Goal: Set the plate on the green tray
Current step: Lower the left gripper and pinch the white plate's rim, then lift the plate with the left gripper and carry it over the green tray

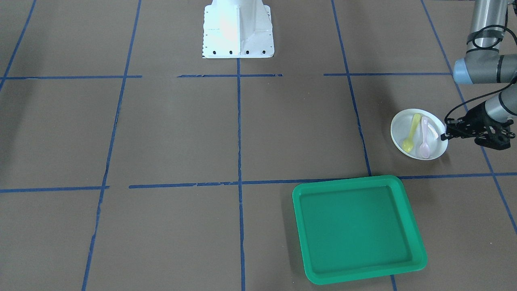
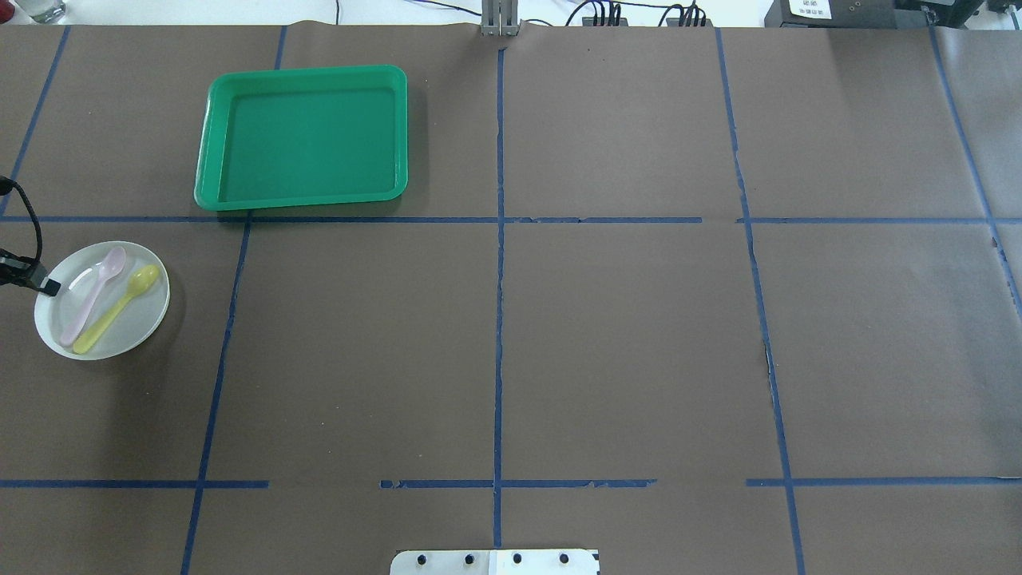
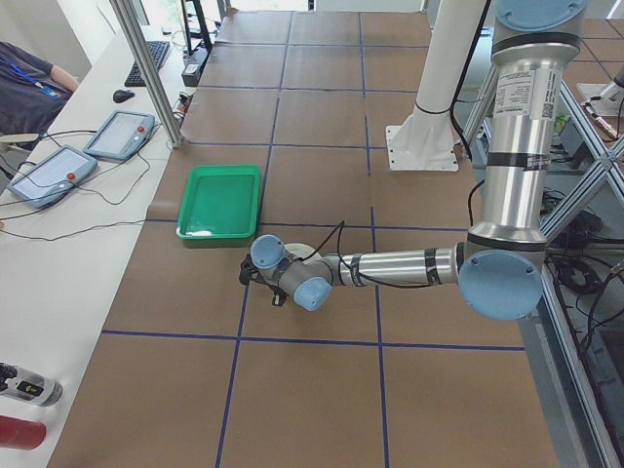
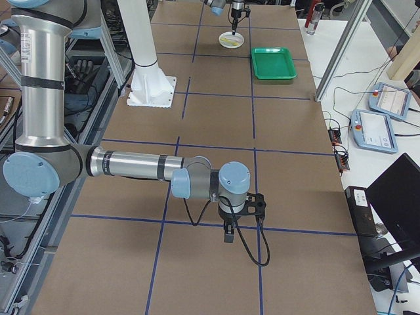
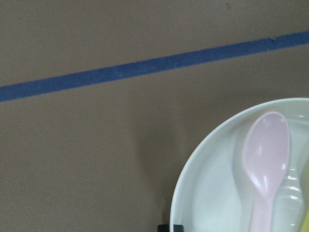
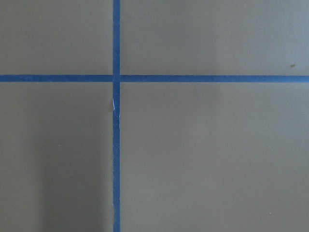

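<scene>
The white plate (image 1: 400, 130) is held tilted just off the brown table at the robot's left, with a yellow spoon (image 1: 411, 133) and a pink spoon (image 1: 424, 138) in it. It also shows in the overhead view (image 2: 136, 327) and the left wrist view (image 5: 212, 193). My left gripper (image 1: 444, 136) (image 2: 44, 285) is at the plate's outer rim, its jaws closed over the edge. The green tray (image 1: 355, 226) (image 2: 303, 136) lies empty, a short way across the table from the plate. My right gripper (image 4: 227, 231) hangs over bare table far off; I cannot tell whether it is open or shut.
The white robot base (image 1: 238, 32) stands at the table's robot-side edge. Blue tape lines (image 6: 116, 145) grid the brown surface. A side bench with tablets (image 3: 58, 166) and cables runs past the tray's far side, and a metal post (image 3: 146, 68) stands there.
</scene>
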Robot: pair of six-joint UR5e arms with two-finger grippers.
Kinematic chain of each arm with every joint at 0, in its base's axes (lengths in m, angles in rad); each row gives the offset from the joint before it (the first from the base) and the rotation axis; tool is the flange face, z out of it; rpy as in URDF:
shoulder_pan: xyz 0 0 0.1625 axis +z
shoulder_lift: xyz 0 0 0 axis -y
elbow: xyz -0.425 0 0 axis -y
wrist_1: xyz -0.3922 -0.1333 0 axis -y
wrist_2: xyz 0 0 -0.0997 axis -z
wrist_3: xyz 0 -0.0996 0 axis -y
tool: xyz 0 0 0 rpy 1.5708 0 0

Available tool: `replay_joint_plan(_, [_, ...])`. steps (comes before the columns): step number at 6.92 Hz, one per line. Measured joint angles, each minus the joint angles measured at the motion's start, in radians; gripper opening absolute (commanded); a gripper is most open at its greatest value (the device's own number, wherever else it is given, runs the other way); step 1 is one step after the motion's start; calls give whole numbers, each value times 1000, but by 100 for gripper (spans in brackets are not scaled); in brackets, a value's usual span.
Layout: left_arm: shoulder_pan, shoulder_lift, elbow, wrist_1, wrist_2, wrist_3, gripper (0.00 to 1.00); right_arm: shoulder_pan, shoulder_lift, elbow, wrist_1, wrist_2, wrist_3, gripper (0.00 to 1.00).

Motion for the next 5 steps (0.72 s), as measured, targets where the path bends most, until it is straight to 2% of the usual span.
replay_joint_plan(2, [-56, 2, -4, 29, -186, 2, 0, 0, 0, 0, 0, 1, 0, 100])
replay_joint_plan(3, [-79, 2, -16, 40, -250, 0, 0, 0, 0, 0, 0, 1, 0, 100])
replay_joint_plan(5, [-121, -32, -69, 100, -279, -43, 0, 0, 0, 0, 0, 1, 0, 100])
